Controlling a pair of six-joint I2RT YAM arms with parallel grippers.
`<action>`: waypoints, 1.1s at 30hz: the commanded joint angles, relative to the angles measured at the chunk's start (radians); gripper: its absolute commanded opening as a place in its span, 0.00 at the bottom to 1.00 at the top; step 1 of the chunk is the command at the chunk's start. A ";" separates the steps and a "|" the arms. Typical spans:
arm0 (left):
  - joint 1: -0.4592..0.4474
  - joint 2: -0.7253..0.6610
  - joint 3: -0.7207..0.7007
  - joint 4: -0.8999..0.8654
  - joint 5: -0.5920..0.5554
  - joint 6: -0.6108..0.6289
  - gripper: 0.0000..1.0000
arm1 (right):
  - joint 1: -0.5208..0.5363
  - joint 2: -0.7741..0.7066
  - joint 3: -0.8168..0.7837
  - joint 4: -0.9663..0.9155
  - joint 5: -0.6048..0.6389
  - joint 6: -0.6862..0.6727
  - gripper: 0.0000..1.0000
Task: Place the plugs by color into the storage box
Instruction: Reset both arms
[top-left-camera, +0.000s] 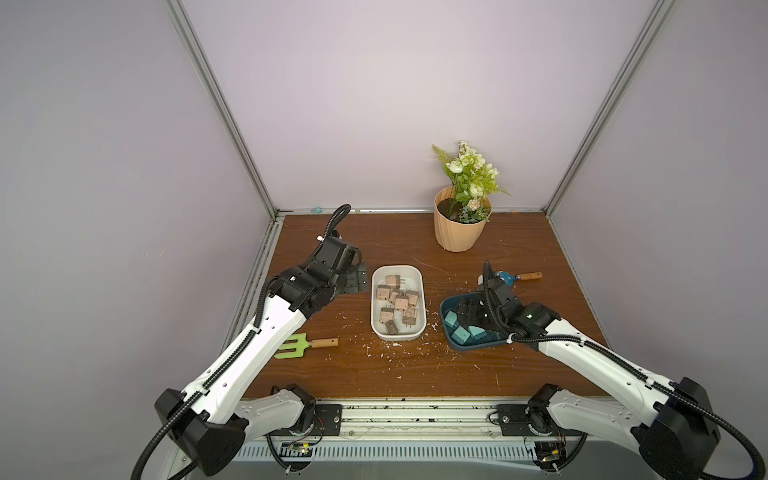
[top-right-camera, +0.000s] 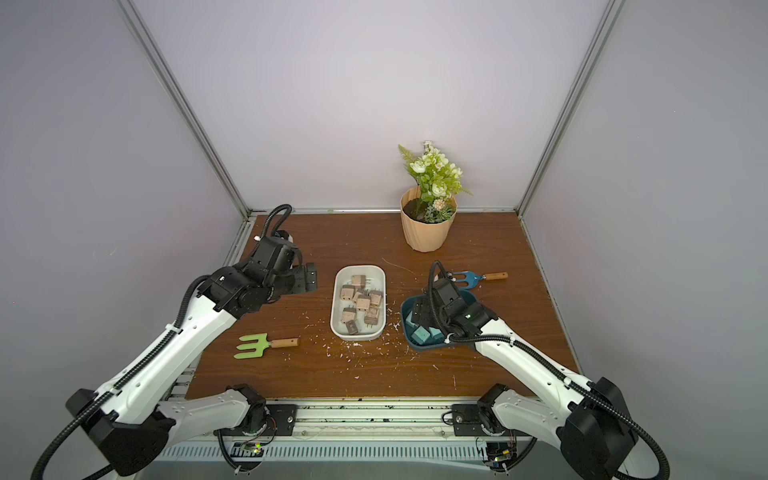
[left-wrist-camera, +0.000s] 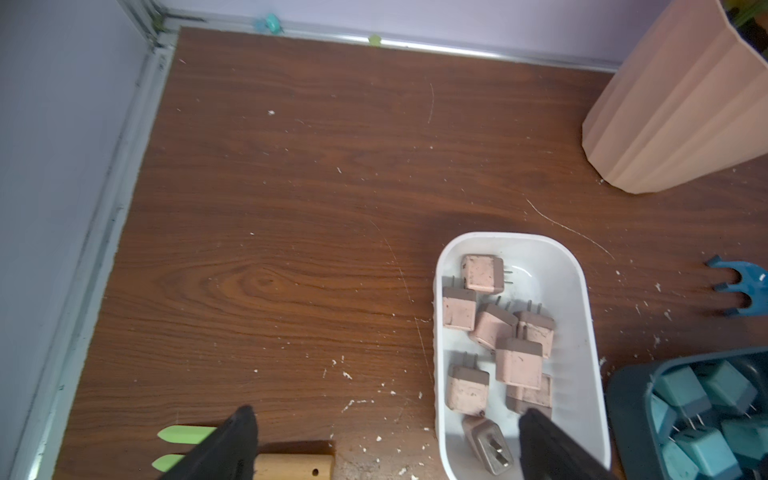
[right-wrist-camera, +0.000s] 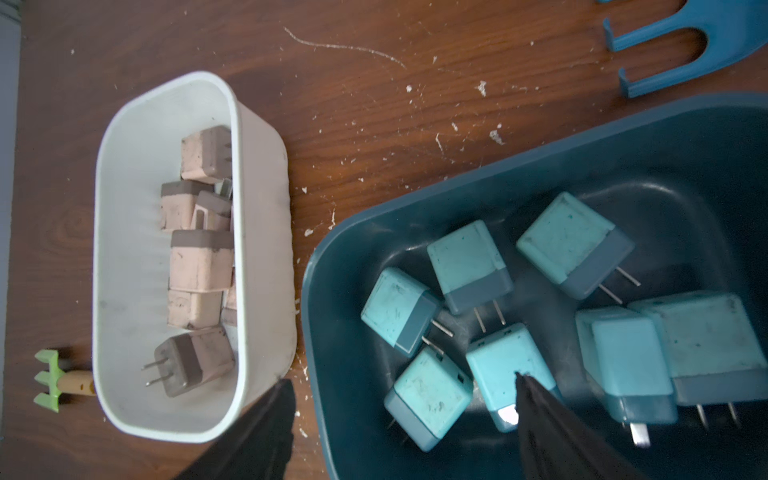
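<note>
Right wrist view has the right gripper (right-wrist-camera: 403, 380) hanging low over the dark teal tub (right-wrist-camera: 316, 291). Its jaws are spread wide and grip nothing, with one finger above a teal plug and the other out past the tub's rim. The teal plugs (right-wrist-camera: 469, 257) lie loose in that tub, and the tan plugs (left-wrist-camera: 519, 361) are piled in the white tub (left-wrist-camera: 575, 299) next door. In the left wrist view the left gripper (left-wrist-camera: 386, 412) is also wide open and empty, moving high up beside the white tub. I can't spot a single loose plug on the table (top-left-camera: 415, 374) in either top view, only the green and blue garden forks (top-left-camera: 291, 345) and some crumbs. So to me this is the tail end of sorting. The next move is probably lifting the right arm straight up, so the fingers don't catch the rim.
</note>
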 joint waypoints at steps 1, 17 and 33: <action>0.010 -0.055 -0.043 0.004 -0.217 -0.023 0.98 | -0.111 0.007 0.038 0.021 0.011 -0.073 0.87; 0.029 -0.288 -0.440 0.364 -0.407 0.091 0.99 | -0.933 0.327 0.069 0.140 -0.243 -0.370 0.90; 0.137 -0.436 -0.963 0.915 -0.498 0.198 0.99 | -0.862 0.148 -0.265 0.722 -0.165 -0.490 1.00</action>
